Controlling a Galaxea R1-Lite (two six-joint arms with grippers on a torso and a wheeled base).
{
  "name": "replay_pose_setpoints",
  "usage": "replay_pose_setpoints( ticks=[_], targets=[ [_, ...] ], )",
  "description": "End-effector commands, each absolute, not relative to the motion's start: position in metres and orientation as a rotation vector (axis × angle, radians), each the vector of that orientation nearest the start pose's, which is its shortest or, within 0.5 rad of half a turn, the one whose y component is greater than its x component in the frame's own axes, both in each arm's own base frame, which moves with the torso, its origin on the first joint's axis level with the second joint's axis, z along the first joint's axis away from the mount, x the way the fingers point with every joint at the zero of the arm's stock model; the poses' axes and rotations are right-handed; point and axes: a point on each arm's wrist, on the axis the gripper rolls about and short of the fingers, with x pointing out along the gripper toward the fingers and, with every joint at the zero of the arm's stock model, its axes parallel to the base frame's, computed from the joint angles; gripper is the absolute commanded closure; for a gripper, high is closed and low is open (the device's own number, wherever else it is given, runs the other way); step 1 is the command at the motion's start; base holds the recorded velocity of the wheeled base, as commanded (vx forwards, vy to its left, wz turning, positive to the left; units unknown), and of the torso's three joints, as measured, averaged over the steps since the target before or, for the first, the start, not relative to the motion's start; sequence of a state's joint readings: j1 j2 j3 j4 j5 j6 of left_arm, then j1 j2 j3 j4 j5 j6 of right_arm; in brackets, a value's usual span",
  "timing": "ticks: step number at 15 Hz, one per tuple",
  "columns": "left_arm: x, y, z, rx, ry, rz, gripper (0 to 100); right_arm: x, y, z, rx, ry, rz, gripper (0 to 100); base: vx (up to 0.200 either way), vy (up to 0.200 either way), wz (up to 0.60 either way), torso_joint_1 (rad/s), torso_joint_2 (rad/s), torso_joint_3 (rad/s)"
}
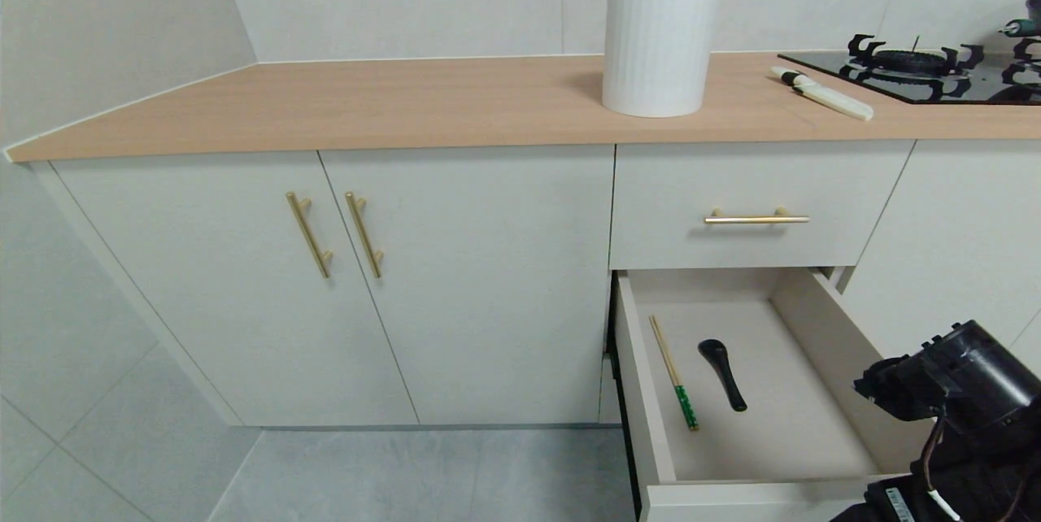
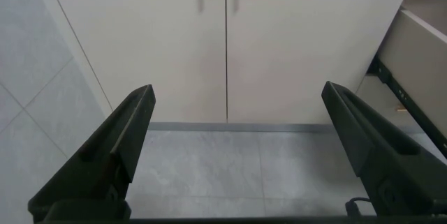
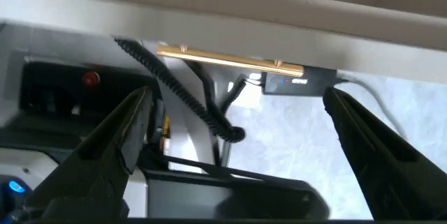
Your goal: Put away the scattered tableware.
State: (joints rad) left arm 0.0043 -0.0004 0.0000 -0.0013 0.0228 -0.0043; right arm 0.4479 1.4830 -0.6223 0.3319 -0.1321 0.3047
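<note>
The lower drawer point(image 1: 642, 392) stands pulled out at the right. In it lie a pair of wooden chopsticks with green ends point(image 1: 673, 384) and a black spoon point(image 1: 722, 373), side by side and apart. A white utensil with a dark band point(image 1: 821, 93) lies on the wooden countertop point(image 1: 366, 99) near the stove. My right arm point(image 1: 947, 388) hangs beside the drawer's right front corner. The right gripper point(image 3: 236, 95) is open and holds nothing, above the drawer front's gold handle point(image 3: 230, 58). My left gripper point(image 2: 237, 91) is open with nothing between its fingers, low over the floor before the cabinet doors point(image 2: 225, 42).
A tall white ribbed container point(image 1: 663, 26) stands on the counter above the drawers. A black gas stove point(image 1: 919, 71) is at the far right. The upper drawer point(image 1: 756, 205) is closed. The open drawer's side point(image 2: 419, 42) juts out to the right of the left gripper.
</note>
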Motion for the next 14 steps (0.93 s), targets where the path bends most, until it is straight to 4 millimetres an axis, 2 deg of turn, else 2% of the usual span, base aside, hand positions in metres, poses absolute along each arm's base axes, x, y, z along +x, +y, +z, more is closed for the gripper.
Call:
replay_pose_setpoints(
  ticks=[1,6,12,14],
  targets=[
    [-0.023,0.000,0.076,-0.005,-0.002,0.028,0,0.173,0.080,0.112,-0.083,1.200,0.085,0,0.000,0.000,0.00,0.000,0.00,0.000],
    [-0.023,0.000,0.076,-0.005,-0.002,0.028,0,0.183,0.080,0.109,-0.041,1.157,0.062,0,0.000,0.000,0.00,0.000,0.00,0.000],
    [-0.023,0.000,0.076,-0.005,-0.002,0.028,0,0.206,0.084,0.096,-0.026,1.096,0.028,0,0.000,0.000,0.00,0.000,0.00,0.000],
    [-0.023,0.000,0.076,-0.005,-0.002,0.028,0,0.220,0.087,0.088,-0.015,1.050,0.017,0,0.000,0.000,0.00,0.000,0.00,0.000]
  ],
)
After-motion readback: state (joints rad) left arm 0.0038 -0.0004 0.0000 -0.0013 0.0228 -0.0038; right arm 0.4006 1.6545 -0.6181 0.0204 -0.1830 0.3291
